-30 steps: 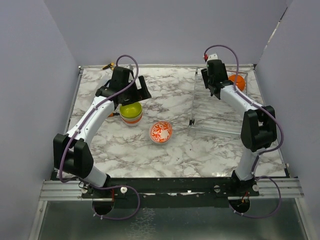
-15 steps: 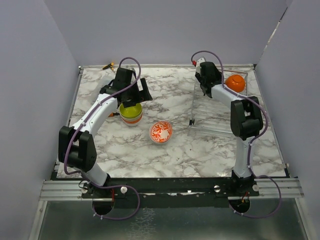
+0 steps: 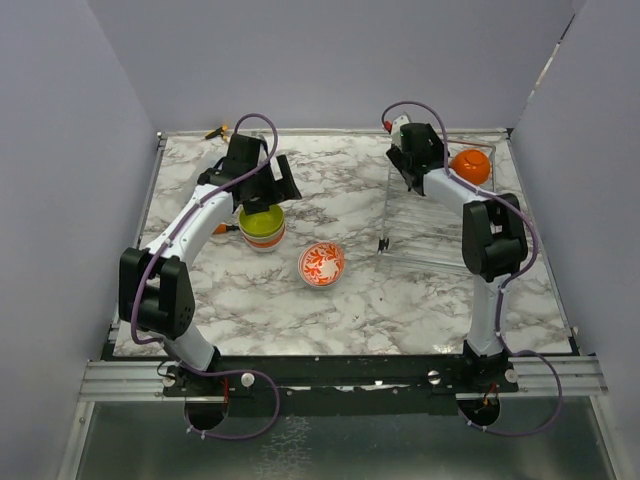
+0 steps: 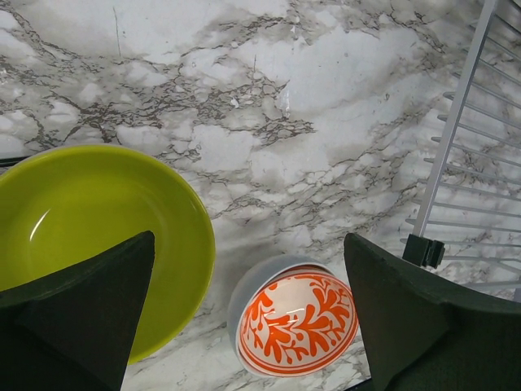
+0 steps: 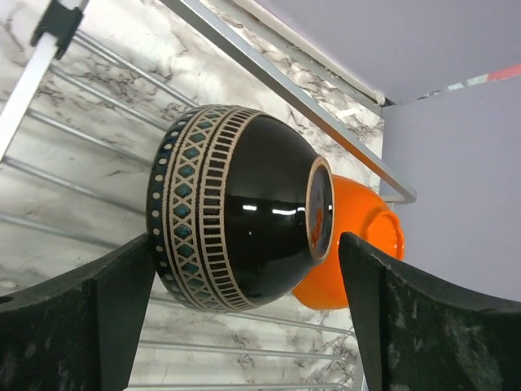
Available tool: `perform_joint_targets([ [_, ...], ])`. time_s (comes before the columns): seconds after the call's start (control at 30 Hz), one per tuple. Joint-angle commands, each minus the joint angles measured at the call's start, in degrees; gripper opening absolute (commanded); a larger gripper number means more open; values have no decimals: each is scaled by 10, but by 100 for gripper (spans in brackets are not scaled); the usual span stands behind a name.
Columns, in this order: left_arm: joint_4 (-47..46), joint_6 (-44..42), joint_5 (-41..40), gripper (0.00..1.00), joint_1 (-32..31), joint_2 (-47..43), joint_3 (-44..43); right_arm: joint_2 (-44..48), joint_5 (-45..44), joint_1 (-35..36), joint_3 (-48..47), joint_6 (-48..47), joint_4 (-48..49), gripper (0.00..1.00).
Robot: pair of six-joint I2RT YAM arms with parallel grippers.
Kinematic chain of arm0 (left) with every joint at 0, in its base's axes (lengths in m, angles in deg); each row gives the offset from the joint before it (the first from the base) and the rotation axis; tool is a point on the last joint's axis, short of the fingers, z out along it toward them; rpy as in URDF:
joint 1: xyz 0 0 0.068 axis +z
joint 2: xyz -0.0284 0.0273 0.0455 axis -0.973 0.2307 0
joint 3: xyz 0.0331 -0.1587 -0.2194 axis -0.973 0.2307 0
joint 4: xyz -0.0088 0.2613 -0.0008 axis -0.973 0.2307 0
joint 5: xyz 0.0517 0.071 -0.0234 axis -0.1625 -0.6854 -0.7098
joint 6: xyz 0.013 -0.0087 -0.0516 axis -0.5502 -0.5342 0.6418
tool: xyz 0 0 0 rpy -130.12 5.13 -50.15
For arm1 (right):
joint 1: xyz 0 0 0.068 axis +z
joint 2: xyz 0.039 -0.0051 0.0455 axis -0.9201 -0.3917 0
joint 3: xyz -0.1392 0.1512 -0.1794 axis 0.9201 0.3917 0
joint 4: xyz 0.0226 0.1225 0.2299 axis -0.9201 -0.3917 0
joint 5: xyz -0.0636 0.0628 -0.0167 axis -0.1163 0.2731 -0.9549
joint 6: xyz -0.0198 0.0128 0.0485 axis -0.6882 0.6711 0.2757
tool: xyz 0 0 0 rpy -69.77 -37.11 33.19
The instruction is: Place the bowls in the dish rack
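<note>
The left gripper (image 4: 248,240) is held spread and empty above the lime green bowl (image 4: 81,220) on the marble table (image 4: 326,81), the orange-patterned bowl (image 4: 297,326) just beside it, while the right gripper (image 5: 246,238) is seen parted on either side of the dark brown bowl (image 5: 244,204), tipped on its side in the dish rack (image 5: 269,77) against an orange bowl (image 5: 362,236).

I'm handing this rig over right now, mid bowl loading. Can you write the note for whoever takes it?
Left gripper: open, above the lime green bowl, which tops a stack on the table.
Right gripper: open, at the far end of the dish rack.
Done: dark bowl stands on edge in the rack against the orange bowl.
To do: the stack and the patterned bowl, loose on the table.
</note>
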Motion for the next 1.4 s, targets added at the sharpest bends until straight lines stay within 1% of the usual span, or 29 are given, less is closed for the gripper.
perform_joint_targets([
  [0.0, 2, -10, 9, 99, 6, -15, 10, 53, 56, -1, -14, 37, -74, 91],
  [0.17, 2, -12, 24, 99, 7, -19, 8, 78, 135, -1, -50, 70, -207, 92],
  [0.23, 2, -11, 33, 99, 7, -24, 6, 95, 159, -1, -56, 91, -233, 92],
  [0.33, 2, -11, 29, 99, 7, -33, 6, 116, 165, -1, -50, 138, -239, 89],
  [0.53, 2, -11, 26, 99, 7, -42, 17, 127, 129, -2, -51, 310, -258, 73],
  [0.63, 2, -10, 28, 99, 7, -43, 22, 124, 133, -5, -41, 403, -268, 70],
  [0.73, 1, -10, 26, 99, 8, -46, 24, 110, 147, -10, -37, 453, -265, 70],
  [0.87, 2, -10, 26, 99, 7, -47, 29, 73, 124, -15, -68, 500, -282, 68],
  [1.0, 1, -4, 27, 99, 8, -46, 34, 51, 119, -16, -89, 528, -278, 67],
  [1.17, 1, -5, 27, 99, 8, -47, 35, 15, 108, -22, -118, 559, -305, 66],
  [1.27, 1, -8, 25, 99, 8, -47, 34, 2, 103, -31, -122, 569, -300, 64],
  [1.37, 1, -10, 25, 99, 8, -45, 32, -6, 96, -34, -123, 551, -276, 63],
])
